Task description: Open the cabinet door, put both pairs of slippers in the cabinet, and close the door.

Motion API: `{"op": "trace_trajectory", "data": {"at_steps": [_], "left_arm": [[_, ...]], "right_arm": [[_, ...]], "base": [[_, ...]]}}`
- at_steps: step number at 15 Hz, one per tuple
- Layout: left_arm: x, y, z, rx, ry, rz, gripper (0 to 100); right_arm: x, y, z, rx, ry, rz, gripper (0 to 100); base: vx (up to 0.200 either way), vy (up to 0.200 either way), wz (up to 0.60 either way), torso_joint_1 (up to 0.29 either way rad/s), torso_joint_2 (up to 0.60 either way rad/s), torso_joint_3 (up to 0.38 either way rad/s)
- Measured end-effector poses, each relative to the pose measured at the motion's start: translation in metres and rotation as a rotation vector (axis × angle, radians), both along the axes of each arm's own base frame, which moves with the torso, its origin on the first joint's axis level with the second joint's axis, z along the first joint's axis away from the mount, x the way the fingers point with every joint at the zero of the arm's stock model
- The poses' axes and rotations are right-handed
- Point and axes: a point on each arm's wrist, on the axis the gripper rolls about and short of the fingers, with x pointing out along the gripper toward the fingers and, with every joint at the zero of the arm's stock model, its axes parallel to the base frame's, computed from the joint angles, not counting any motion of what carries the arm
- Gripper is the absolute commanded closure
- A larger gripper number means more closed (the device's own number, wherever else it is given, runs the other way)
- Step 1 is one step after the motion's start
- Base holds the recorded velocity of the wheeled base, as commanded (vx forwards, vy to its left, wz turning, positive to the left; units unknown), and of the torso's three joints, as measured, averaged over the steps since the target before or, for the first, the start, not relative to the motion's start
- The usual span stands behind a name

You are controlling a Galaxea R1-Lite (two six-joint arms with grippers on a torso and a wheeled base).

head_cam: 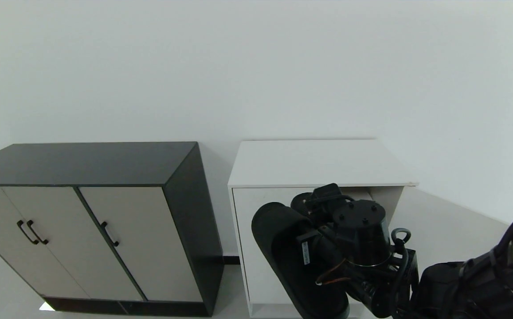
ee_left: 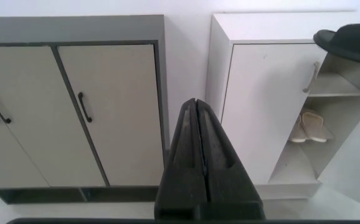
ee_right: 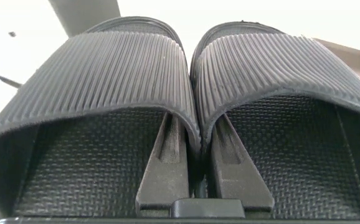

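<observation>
My right gripper (ee_right: 197, 127) is shut on a pair of black slippers (ee_right: 136, 81), one finger inside each, pinching their inner walls together. In the head view the black slippers (head_cam: 283, 252) hang in front of the white cabinet (head_cam: 318, 164), level with its upper part. The white cabinet (ee_left: 261, 28) has its right side open, its door (ee_left: 267, 112) still covering the left part. A beige pair of slippers (ee_left: 311, 127) lies on a lower shelf inside. One black slipper (ee_left: 351, 40) shows near the cabinet's top. My left gripper (ee_left: 196, 107) is shut and empty, well back from both cabinets.
A black cabinet (head_cam: 83, 164) with three beige doors, all closed, stands left of the white one with a narrow gap between them. A plain wall runs behind both. A white wall stands to the right of the white cabinet.
</observation>
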Motion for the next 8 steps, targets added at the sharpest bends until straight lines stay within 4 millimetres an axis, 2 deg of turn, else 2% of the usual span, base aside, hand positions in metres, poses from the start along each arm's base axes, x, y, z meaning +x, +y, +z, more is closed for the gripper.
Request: {"op": "trace_trajectory", "data": {"at_steps": [7,8], "left_arm": [[0.0000,0.0000,0.0000,0.001,0.000,0.000,100],[0.0000,0.0000,0.0000,0.001,0.000,0.000,100]], "right_arm": [[0.0008,0.0010,-0.0013,0.007,-0.006,-0.003,100],[0.0007,0.0019,-0.0015,0.011,-0.009,0.000,100]], "base": [[0.000,0.000,0.00,0.000,0.00,0.000],[0.000,-0.200,0.00,0.002,0.00,0.002]]}}
